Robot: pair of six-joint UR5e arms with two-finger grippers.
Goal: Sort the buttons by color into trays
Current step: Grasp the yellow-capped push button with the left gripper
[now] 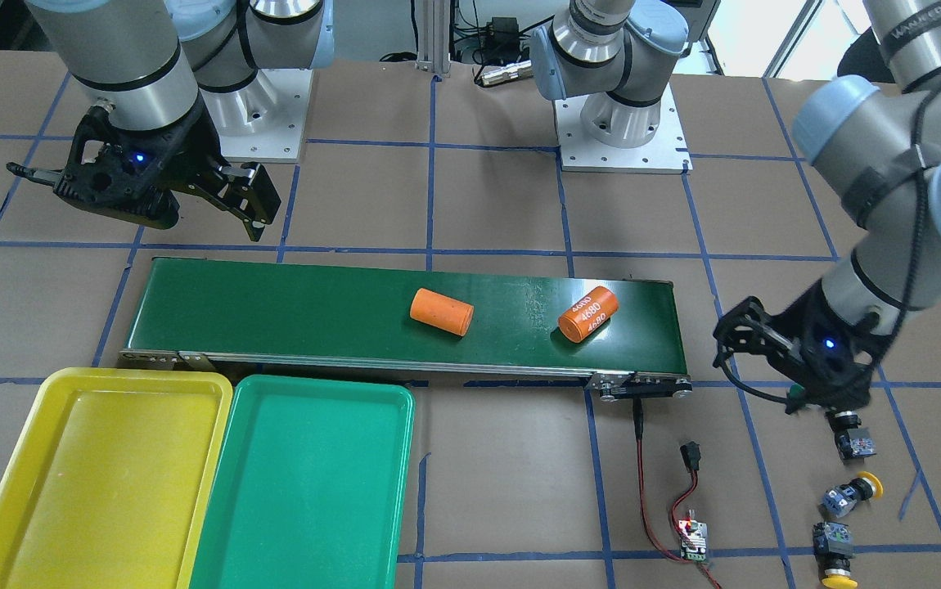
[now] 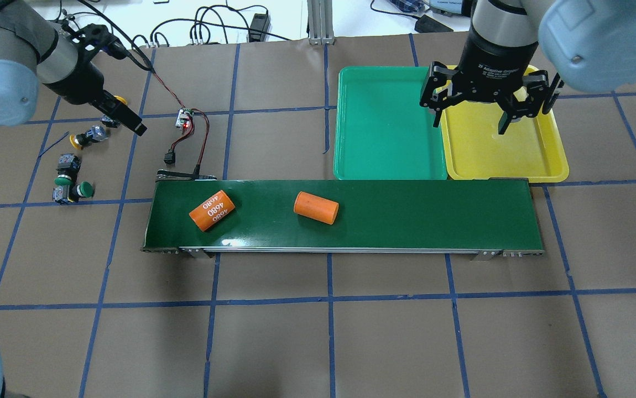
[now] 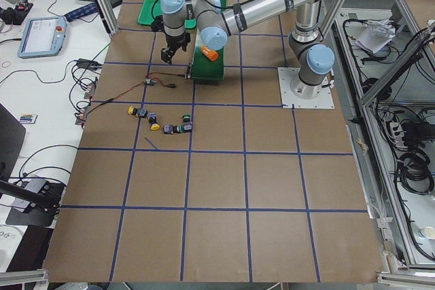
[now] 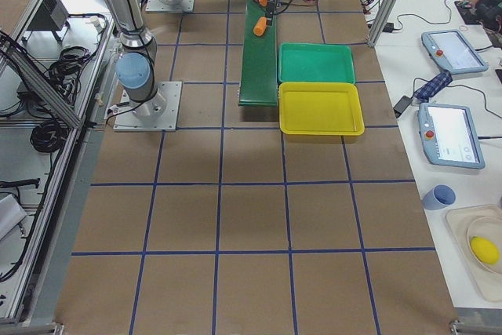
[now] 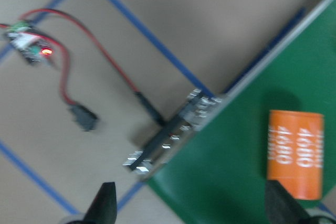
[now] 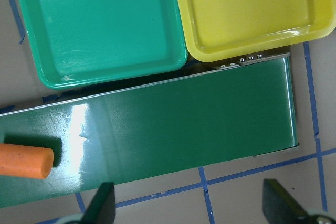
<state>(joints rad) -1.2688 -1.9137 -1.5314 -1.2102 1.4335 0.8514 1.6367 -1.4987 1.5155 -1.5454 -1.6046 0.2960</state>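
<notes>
Four buttons lie on the table past the conveyor's left end: two yellow-capped (image 2: 85,138) (image 2: 117,101) and two green-capped (image 2: 64,179) (image 2: 83,189). In the front-facing view a yellow-capped one (image 1: 853,493) shows. My left gripper (image 2: 129,118) (image 1: 757,368) hangs open and empty above the table between the buttons and the conveyor's end; its wrist view shows both fingertips (image 5: 107,203) wide apart. My right gripper (image 2: 489,119) (image 1: 139,200) is open and empty above the conveyor, beside the green tray (image 2: 384,127) and the yellow tray (image 2: 539,157). Both trays hold nothing.
A long dark-green conveyor belt (image 2: 434,215) carries a plain orange cylinder (image 2: 316,208) and one marked "4680" (image 2: 212,210). A small circuit board (image 2: 185,118) with red and black wires lies between the buttons and the conveyor's end.
</notes>
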